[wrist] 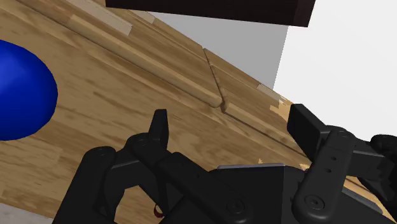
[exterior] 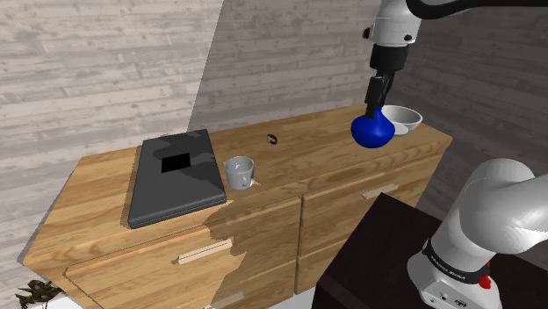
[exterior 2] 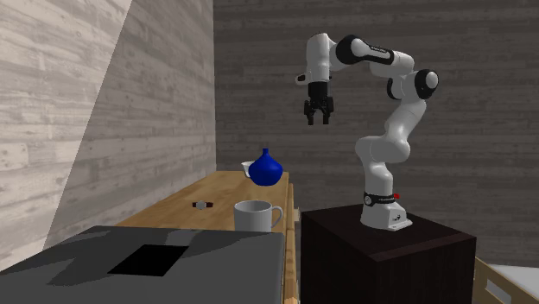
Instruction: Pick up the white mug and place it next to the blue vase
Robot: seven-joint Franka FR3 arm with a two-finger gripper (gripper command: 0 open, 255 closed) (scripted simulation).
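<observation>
The blue vase (wrist: pixel 19 89) is cut off at the wrist view's edge, and a white bowl (exterior 2: pixel 246 167) is half hidden behind it in the second exterior view. The gripper (exterior 2: pixel 318 119) hangs higher than the vase but off to its side, fingers apart, empty. The white mug (exterior: pixel 239 171) stands well apart from it, just beside a dark laptop (exterior: pixel 174 180) on the wooden cabinet (exterior: pixel 307 145).

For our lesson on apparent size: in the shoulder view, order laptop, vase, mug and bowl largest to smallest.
Laptop
Vase
Mug and bowl: alike, unranked; vase partly hides bowl.
</observation>
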